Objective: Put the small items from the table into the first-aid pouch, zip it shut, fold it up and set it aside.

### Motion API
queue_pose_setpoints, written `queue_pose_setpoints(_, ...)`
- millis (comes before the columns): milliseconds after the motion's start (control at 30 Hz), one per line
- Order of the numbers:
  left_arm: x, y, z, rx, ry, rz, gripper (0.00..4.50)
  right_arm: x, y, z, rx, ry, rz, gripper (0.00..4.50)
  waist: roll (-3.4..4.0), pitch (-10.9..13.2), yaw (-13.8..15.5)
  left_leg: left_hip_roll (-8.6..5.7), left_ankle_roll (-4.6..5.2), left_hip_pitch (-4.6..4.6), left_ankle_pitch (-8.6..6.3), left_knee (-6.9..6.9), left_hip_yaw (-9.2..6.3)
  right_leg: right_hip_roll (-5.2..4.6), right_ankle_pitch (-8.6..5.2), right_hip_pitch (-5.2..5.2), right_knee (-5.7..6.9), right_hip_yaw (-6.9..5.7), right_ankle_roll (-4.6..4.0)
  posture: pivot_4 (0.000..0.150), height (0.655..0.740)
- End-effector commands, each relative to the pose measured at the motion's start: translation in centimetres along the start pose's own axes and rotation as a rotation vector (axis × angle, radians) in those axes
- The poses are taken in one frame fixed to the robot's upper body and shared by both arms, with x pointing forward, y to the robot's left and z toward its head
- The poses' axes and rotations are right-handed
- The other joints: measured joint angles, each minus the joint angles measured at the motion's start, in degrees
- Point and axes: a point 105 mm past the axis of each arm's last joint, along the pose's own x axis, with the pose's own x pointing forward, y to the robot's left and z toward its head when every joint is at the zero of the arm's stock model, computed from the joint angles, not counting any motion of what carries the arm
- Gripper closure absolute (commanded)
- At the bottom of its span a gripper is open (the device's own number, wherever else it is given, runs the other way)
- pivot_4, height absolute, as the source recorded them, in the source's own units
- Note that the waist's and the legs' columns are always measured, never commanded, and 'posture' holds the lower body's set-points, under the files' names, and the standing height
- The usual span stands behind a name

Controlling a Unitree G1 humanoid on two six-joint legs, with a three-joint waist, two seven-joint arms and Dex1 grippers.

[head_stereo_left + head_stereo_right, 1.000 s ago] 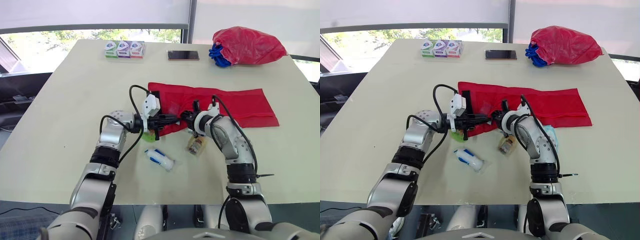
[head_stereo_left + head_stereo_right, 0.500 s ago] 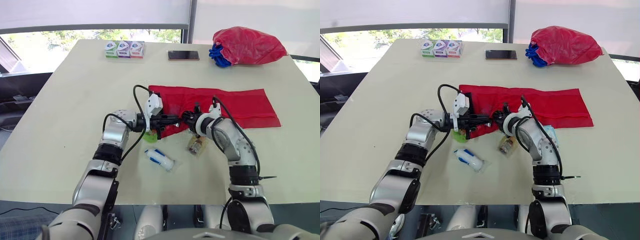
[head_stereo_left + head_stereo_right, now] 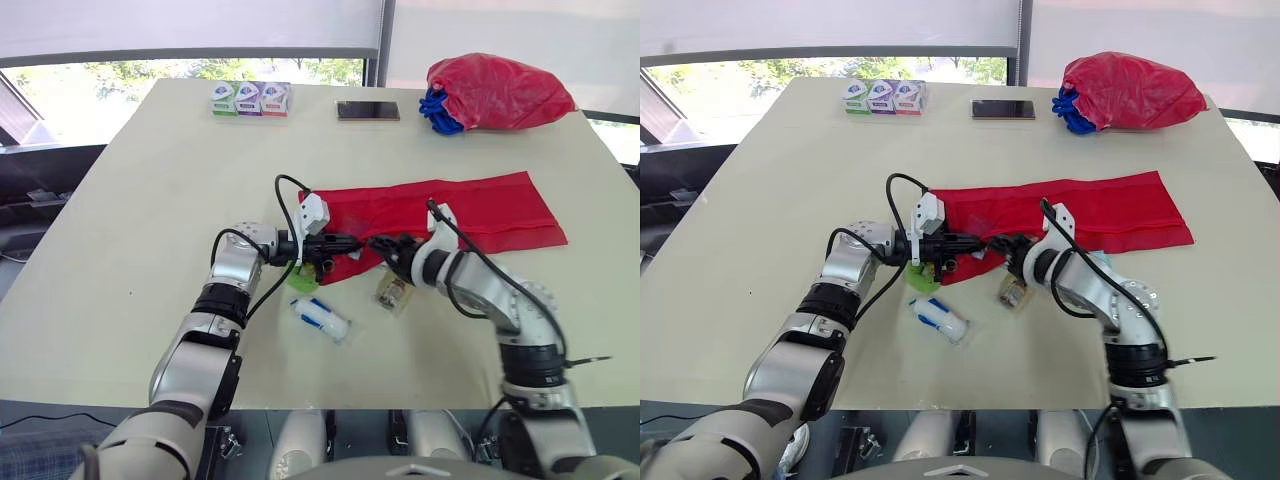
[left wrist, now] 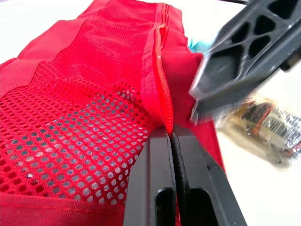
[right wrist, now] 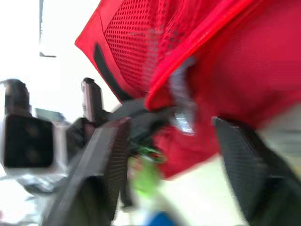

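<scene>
Three small boxes (image 3: pixel 250 98): are standing side by side in a row at the far edge of the bench (image 3: pixel 120 220), toward its left, well apart from everything else.
Green item (image 3: pixel 300 278): is lying on the bench just under the left arm's wrist, beside the near left corner of the pouch.
White and blue wrapped roll (image 3: pixel 320 317): is lying on the bench nearer the robot than the green item, touched by neither arm.
Left tool (image 4: pixel 172 135): is reaching in from the left with its fingers clenched on the pouch's edge, pinching the red fabric right where the zipper (image 4: pixel 162 89) is ending.
Dark phone (image 3: pixel 367 110): is lying flat near the far edge, to the right of the boxes.
Right tool (image 5: pixel 170 123): is pointing toward the left tool, tip almost to tip, with its fingers about half open and gripping nothing, the pouch's raised edge sitting between them.
Clear packet with brown contents (image 3: pixel 392 291): is lying on the bench just below the right tool, beside the pouch's near edge.
First-aid pouch (image 3: pixel 450 210): is lying spread out across the middle of the bench, red with a mesh panel, its left end lifting slightly where the left tool is pinching it.
Red bag (image 3: pixel 497 92): is sitting at the far right corner with something blue bunched against its left side.
</scene>
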Motion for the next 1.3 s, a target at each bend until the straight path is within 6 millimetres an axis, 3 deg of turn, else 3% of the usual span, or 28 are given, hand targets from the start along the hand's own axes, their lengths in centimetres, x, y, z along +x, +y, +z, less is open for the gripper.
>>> queue_pose_setpoints(33,-0.1,0.5,1.3,0.052,-0.011,-0.011,4.5,-1.0,2.7,-0.6,-0.42,-0.005,0.094,3.68,0.02,0.01,-0.01,0.01,0.0,0.0,0.0,-0.01,0.0,0.02,-0.01,-0.01,0.0,0.01,0.0,0.15,0.74)
queue_pose_setpoints(100,-0.2,0.6,1.4,0.054,-0.01,-0.01,4.5,-1.1,2.8,-0.7,-0.631,-0.008,0.1,4.44,0.02,0.01,0.03,0.05,0.0,-0.01,0.0,-0.01,-0.02,0.08,-0.01,-0.06,0.02,-0.01,-0.01,0.15,0.74)
queue_pose_setpoints(267,-0.1,0.8,1.7,0.063,-0.008,-0.021,4.5,-0.4,3.6,-1.5,-0.845,0.012,0.189,4.44,0.0,0.0,0.08,0.05,0.0,-0.02,0.0,0.0,-0.02,0.11,-0.01,-0.06,0.0,-0.02,0.0,0.15,0.74)
queue_pose_setpoints(400,0.0,0.7,1.8,0.069,-0.011,-0.033,4.5,1.6,2.6,-1.3,-0.966,0.014,0.152,4.44,-0.01,0.0,0.07,0.0,0.0,-0.07,0.0,0.02,0.01,0.06,-0.01,-0.08,-0.02,-0.02,0.01,0.15,0.74)
queue_pose_setpoints(733,0.0,0.6,2.3,0.066,-0.03,-0.046,4.5,5.2,2.4,-1.0,-0.977,-0.041,0.148,4.44,-0.01,0.0,0.12,-0.01,-0.01,-0.07,0.01,0.05,-0.01,0.06,0.0,-0.07,0.06,-0.06,0.01,0.15,0.74)
queue_pose_setpoints(833,0.0,0.4,2.3,0.061,-0.032,-0.053,4.5,6.1,3.2,-0.1,-0.929,-0.134,0.153,4.44,-0.04,0.0,-0.02,-0.01,-0.02,-0.04,0.01,0.06,-0.01,0.07,0.0,-0.07,0.09,-0.06,0.01,0.15,0.74)
queue_pose_setpoints(967,0.0,-0.2,1.9,0.047,-0.032,-0.071,4.5,7.1,2.6,1.1,-0.886,-0.261,0.097,4.44,-0.05,-0.01,-0.04,0.0,-0.04,0.0,0.02,0.08,-0.01,0.08,0.0,-0.07,0.18,-0.05,0.01,0.15,0.74)
queue_pose_setpoints(1167,-0.1,-0.3,1.6,0.04,-0.025,-0.069,4.5,6.7,4.1,2.6,-0.801,-0.441,0.15,4.44,-0.04,0.0,-0.07,-0.01,-0.12,0.01,0.07,0.08,0.01,0.08,0.0,-0.07,0.19,-0.02,0.01,0.15,0.74)
queue_pose_setpoints(1300,-0.1,-0.4,1.5,0.045,-0.017,-0.075,4.5,6.7,4.0,1.8,-0.828,-0.42,0.181,4.44,-0.03,0.0,-0.06,-0.01,-0.15,0.02,0.08,0.07,-0.02,0.08,0.0,-0.07,0.22,-0.04,0.0,0.15,0.74)
